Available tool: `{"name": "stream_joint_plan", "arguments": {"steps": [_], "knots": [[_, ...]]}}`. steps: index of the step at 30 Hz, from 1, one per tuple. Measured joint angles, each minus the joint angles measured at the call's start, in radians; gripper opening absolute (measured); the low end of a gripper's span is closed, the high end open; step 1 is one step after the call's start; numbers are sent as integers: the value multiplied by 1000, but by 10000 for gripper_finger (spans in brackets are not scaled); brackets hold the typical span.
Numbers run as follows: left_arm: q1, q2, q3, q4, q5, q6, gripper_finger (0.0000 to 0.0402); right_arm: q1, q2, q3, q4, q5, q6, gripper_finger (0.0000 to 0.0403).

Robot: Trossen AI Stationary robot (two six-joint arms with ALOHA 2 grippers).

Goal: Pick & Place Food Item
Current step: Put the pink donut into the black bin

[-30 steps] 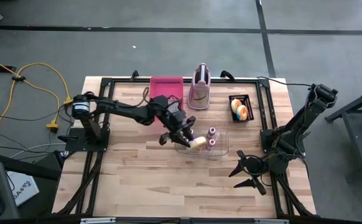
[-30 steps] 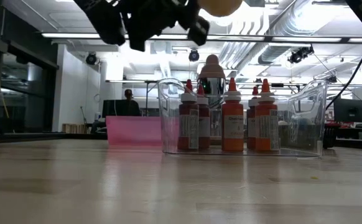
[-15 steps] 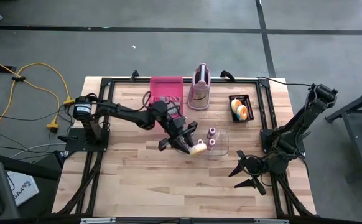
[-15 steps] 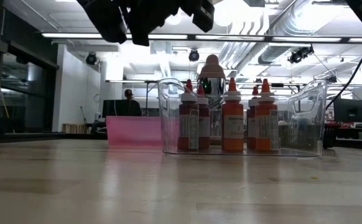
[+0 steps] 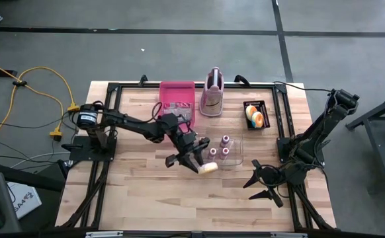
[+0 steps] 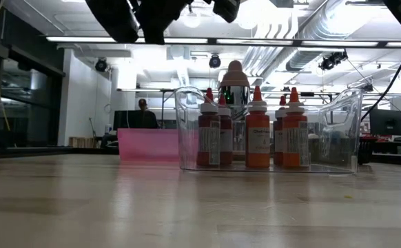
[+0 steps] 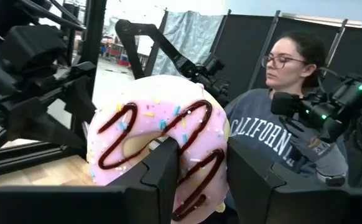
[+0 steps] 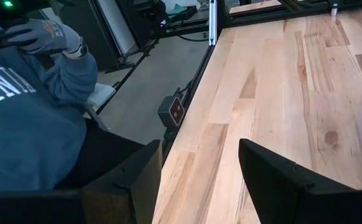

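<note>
My left fingers (image 5: pixel 200 163) hang above the middle of the tabletop (image 5: pixel 139 192), closed on a pink-iced doughnut (image 5: pixel 208 168) with brown squiggles and sprinkles; in my left wrist view the doughnut (image 7: pixel 159 146) fills the space between both fingers (image 7: pixel 162 171), held up off the wood. At about one o'clock from it, just beside, stands a clear bin (image 5: pixel 235 151) of red sauce bottles (image 6: pixel 258 136). Farther back, at eleven o'clock, lies a pink tray (image 5: pixel 177 94), with a pink-and-white shoe-like thing (image 5: pixel 212 92) at twelve and a small black tray (image 5: pixel 255 114) of food at two. My right fingers (image 5: pixel 261 185) wait raised near the tabletop's right edge at three o'clock, spread wide and holding nothing. A person in a grey sweatshirt (image 7: pixel 274 134) sits beyond the tabletop.
</note>
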Motion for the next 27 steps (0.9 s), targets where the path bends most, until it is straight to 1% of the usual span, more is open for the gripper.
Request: {"name": "stream_joint_plan", "arguments": {"steps": [4,8,12,15,17,19,23,27], "knots": [[-9,0,0,0,0,-1,117,0,0,0,1,3,0,201],[-13,0,0,0,-1,-1,117,0,0,0,23,44,-3,201],[-13,0,0,0,-1,-1,117,-6,0,0,32,148,-4,201],[-13,0,0,0,-1,-1,117,-34,0,0,64,260,-85,201],[-13,0,0,0,-1,-2,117,-65,0,0,113,293,-140,201],[-13,0,0,2,-2,-2,117,-107,0,0,171,268,-183,201],[-13,0,0,32,-5,-4,117,-212,10,0,256,138,-276,201],[-14,-1,0,55,-5,-4,117,-311,53,0,344,8,-344,201]]}}
